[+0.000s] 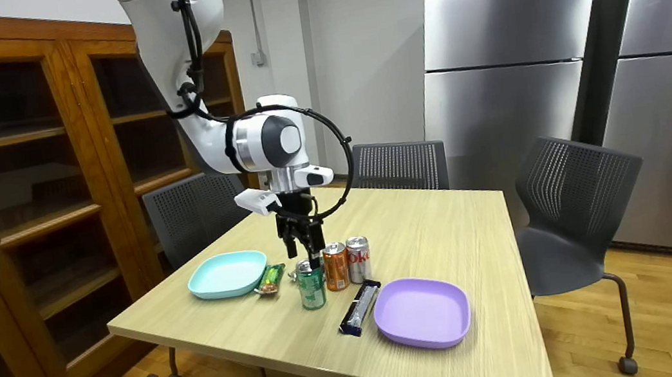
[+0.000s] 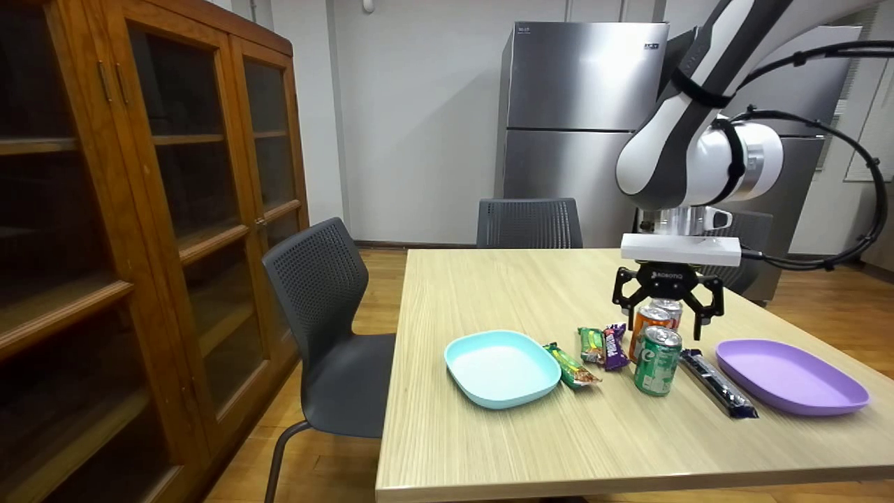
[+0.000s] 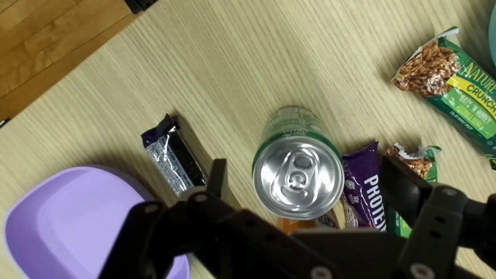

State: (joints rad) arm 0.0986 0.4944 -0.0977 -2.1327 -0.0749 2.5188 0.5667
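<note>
My gripper point(image 2: 663, 325) is open and empty. It hangs just above an upright green can point(image 2: 657, 367), which also shows in an exterior view point(image 1: 311, 289). In the wrist view the can's silver top point(image 3: 298, 178) lies between the two fingers, with a gap on each side. An orange can point(image 1: 336, 267) and a silver Coke can point(image 1: 359, 260) stand upright close behind the green one. A purple protein wrapper point(image 3: 362, 182) and a small green packet point(image 3: 420, 164) lie beside the right finger in the wrist view. A dark wrapped bar point(image 3: 176, 159) lies beyond the left finger.
A purple plate point(image 1: 422, 313) sits near the dark bar. A teal plate point(image 2: 501, 367) sits on the opposite side, with a green granola packet point(image 2: 571, 367) beside it. Dark chairs point(image 1: 579, 208) stand around the wooden table point(image 1: 445, 226). A wooden cabinet point(image 2: 174, 258) and fridges point(image 1: 508, 114) stand beyond.
</note>
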